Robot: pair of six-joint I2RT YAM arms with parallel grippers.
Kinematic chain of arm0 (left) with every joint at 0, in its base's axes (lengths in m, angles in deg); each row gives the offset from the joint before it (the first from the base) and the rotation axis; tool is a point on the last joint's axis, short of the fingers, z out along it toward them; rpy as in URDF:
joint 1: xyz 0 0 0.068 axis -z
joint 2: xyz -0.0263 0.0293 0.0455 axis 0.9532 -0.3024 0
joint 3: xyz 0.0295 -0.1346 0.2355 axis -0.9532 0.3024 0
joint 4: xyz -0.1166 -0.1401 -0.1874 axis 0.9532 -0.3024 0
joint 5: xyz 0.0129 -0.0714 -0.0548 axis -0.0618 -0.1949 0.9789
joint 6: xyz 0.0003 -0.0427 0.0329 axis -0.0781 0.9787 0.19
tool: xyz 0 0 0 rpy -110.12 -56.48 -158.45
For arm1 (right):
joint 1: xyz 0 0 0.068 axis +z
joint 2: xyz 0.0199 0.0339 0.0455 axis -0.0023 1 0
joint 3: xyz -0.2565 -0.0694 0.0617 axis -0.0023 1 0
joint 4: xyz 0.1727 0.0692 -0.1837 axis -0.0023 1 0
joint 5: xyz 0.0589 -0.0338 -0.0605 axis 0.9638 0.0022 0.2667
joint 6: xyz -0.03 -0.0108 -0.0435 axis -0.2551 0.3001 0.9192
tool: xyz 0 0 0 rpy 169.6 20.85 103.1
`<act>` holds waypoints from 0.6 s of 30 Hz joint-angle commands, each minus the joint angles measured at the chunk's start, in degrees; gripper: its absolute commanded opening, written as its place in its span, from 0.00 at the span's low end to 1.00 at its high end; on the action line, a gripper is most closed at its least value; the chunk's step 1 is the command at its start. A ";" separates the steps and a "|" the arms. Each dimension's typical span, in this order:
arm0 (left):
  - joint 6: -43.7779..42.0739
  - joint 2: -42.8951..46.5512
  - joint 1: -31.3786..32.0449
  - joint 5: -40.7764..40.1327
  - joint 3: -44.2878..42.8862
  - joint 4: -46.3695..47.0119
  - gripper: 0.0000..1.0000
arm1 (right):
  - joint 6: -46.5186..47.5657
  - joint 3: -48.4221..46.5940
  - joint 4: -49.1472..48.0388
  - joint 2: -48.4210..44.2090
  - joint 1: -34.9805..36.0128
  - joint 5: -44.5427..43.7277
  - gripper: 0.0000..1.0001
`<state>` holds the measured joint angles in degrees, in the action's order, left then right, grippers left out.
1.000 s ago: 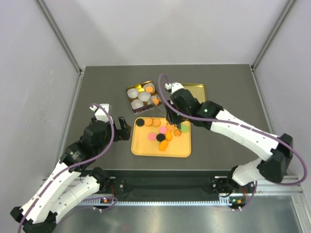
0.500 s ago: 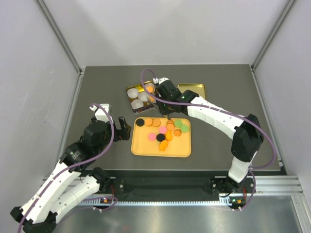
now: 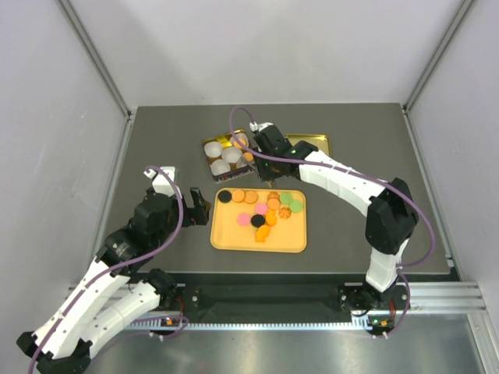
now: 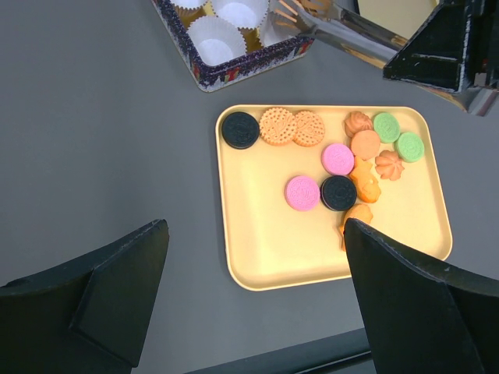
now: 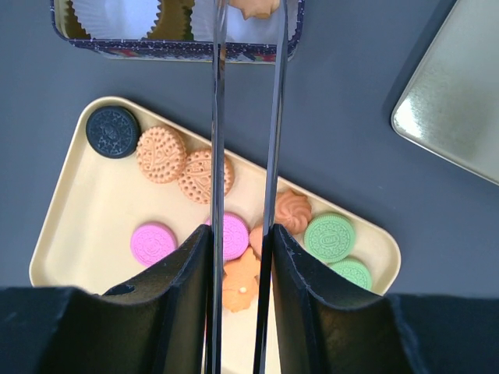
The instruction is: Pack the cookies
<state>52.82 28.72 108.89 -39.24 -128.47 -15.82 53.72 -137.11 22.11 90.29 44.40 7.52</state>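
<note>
Several cookies (image 3: 265, 209) in orange, pink, green and black lie on a yellow tray (image 3: 234, 238). My right gripper (image 5: 242, 241) is shut on a pair of metal tongs (image 5: 217, 117). The tong tips pinch one orange cookie (image 5: 251, 8) over the right side of a tin (image 5: 171, 48) lined with white paper cups. From above, the right gripper (image 3: 269, 152) hangs between tin (image 3: 226, 154) and tray. My left gripper (image 4: 256, 234) stands open just left of the tray, holding nothing.
A gold tin lid (image 3: 312, 142) lies flat right of the tin, behind the tray. The right arm arches over the table's right half. The tin (image 4: 234, 66) holds several paper cups, some with orange cookies in them.
My right arm has swung from above the tray's cookies back and left to the tin, carrying the tongs. The left arm has not moved.
</note>
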 commanded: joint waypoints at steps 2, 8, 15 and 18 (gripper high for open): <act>0.12 0.20 0.07 -0.70 -0.08 0.45 0.99 | 0.64 -2.07 -2.92 0.25 -0.50 1.10 0.29; 0.12 0.38 0.16 -0.79 -0.08 0.36 0.99 | 0.81 -2.33 -2.83 0.08 -0.50 1.28 0.32; 0.12 0.47 0.07 -0.70 -0.08 0.45 0.99 | 0.72 -2.51 -2.65 -0.71 -0.50 1.28 0.38; 0.12 0.47 0.16 -0.70 -0.08 0.36 0.99 | 0.72 -2.86 -2.30 -0.98 -0.59 1.54 0.41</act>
<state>52.82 28.72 108.89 -39.24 -128.47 -15.82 53.72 -137.11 21.54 91.18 44.36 8.61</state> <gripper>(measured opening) 0.991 0.404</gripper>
